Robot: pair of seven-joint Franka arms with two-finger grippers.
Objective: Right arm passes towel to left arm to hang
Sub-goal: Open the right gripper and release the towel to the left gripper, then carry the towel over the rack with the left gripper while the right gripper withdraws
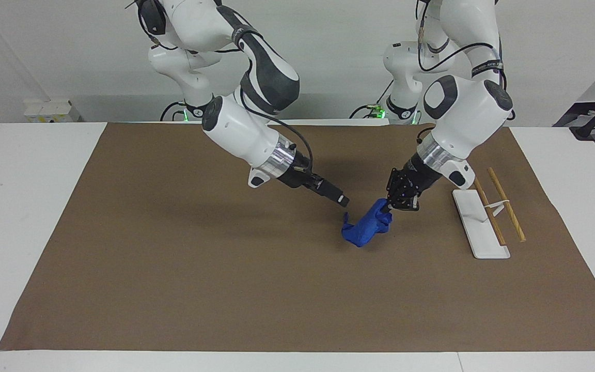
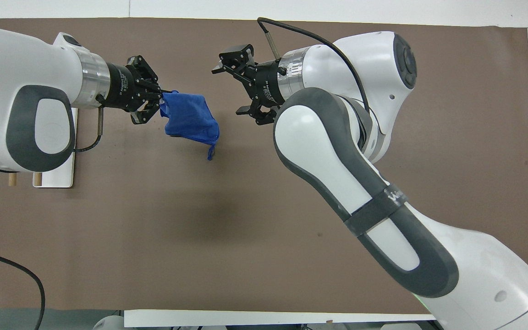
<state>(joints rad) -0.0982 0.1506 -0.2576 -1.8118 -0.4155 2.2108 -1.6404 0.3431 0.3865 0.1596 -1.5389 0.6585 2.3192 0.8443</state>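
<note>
The blue towel hangs bunched from my left gripper, which is shut on its upper corner well above the brown mat. A loose thread trails from the towel's lower corner. Whether the towel's bottom touches the mat I cannot tell. My right gripper stands open with nothing between its fingers, a short way off the towel toward the right arm's end. Both arms reach out over the middle of the mat.
A white rack base with two wooden rods lies at the left arm's end of the table, partly under the left arm in the overhead view. The brown mat covers most of the white table.
</note>
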